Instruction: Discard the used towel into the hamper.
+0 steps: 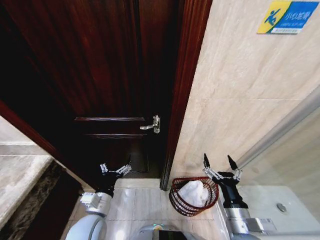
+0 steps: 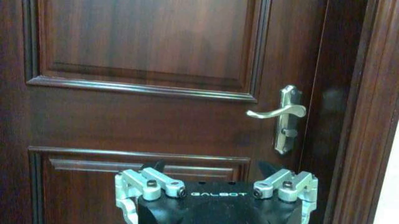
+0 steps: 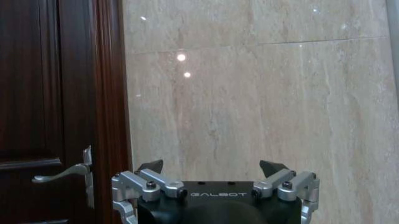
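A white towel (image 1: pixel 194 192) lies bunched inside the hamper (image 1: pixel 176 199), a round dark red-brown wire basket standing on the floor at the foot of the door frame. My right gripper (image 1: pixel 220 163) is open and empty, raised just right of the hamper and facing the beige marble wall; its fingers (image 3: pixel 150 166) show spread apart in the right wrist view. My left gripper (image 1: pixel 115 168) is open and empty too, held up to the left of the hamper, facing the dark wooden door. Its fingertips (image 2: pixel 154 165) stand wide apart.
The dark wooden door (image 1: pixel 100 75) with a silver lever handle (image 1: pixel 152 125) is shut straight ahead. A beige marble wall (image 1: pixel 240 95) stands to the right, with a blue and yellow sign (image 1: pixel 282 16) high up. A stone counter (image 1: pixel 20 172) edges the left. Pale floor tiles (image 1: pixel 142 202) lie below.
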Robot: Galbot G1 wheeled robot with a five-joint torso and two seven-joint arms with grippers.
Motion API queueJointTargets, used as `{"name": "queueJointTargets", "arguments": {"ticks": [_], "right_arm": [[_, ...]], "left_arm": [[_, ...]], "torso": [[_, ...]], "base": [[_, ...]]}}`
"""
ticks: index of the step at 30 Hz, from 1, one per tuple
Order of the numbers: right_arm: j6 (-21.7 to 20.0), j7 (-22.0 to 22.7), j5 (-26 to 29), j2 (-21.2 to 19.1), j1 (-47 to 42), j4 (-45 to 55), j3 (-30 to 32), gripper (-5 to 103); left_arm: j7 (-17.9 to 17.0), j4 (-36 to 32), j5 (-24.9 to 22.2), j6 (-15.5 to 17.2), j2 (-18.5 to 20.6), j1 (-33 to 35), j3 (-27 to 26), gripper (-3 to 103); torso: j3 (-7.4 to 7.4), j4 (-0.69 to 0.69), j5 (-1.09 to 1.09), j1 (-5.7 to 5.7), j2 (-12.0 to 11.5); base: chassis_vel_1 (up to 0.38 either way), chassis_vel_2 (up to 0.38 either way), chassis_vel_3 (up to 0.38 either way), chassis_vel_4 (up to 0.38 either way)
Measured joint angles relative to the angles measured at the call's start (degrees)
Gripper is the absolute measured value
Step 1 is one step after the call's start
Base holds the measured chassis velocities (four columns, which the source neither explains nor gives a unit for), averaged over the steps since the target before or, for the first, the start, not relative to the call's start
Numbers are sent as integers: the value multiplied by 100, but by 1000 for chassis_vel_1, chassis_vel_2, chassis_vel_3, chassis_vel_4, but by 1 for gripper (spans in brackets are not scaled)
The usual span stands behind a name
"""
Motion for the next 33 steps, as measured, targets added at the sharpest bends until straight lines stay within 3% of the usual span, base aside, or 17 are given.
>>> {"name": "queueJointTargets", "arguments": {"ticks": [33], "right_arm": [[2, -13, 12, 0, 3, 2, 9, 100]], "left_arm": [[0, 0, 0, 0, 0, 0, 0, 100]], "torso": [[0, 0, 0, 1, 0]], "base": [[36, -31, -30, 29]]}}
